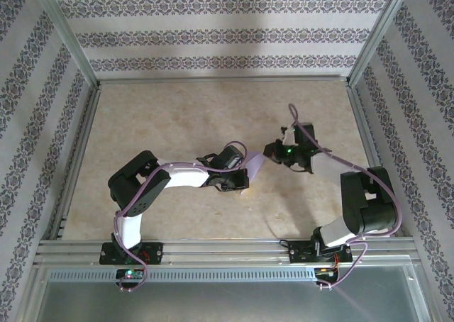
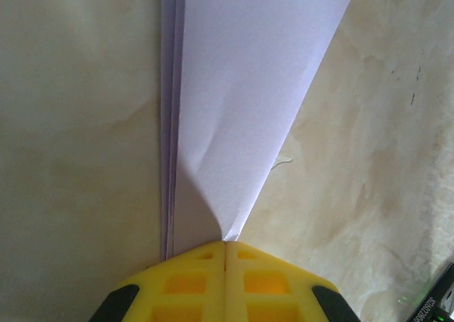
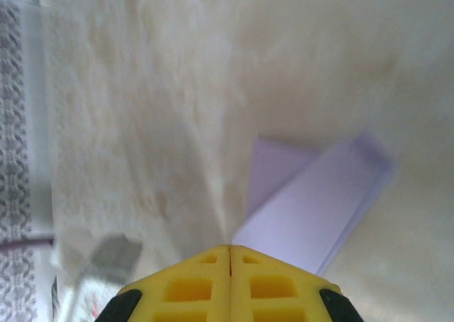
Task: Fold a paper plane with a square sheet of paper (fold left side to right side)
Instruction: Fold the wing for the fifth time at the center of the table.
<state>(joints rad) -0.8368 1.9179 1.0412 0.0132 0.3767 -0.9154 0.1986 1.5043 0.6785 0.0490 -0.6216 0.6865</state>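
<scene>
Lavender paper (image 2: 248, 88), already folded into a long layered strip, lies on the marbled table (image 2: 71, 137) straight ahead of the left gripper (image 2: 225, 247). Its yellow fingers (image 2: 191, 279) are pressed together on the near tip of the top flap, holding it down against the table, with the layers stacked just to their left. The right gripper (image 3: 230, 254) hovers apart from the sheet, fingers closed on nothing; the paper lies ahead of it and off to its right, not touching. Seen from above, the two grippers face each other across the narrow strip, the left one at the paper's edge, the right one near but clear of it. The step in hand appears to be a side-to-side fold, with the flap already folded over and held down at its tip. The next move likely calls for holding the paper in place with the left gripper, keeping the lower layers from sliding, then pressing the crease flat, a job the moving right gripper seems placed to help with
</scene>
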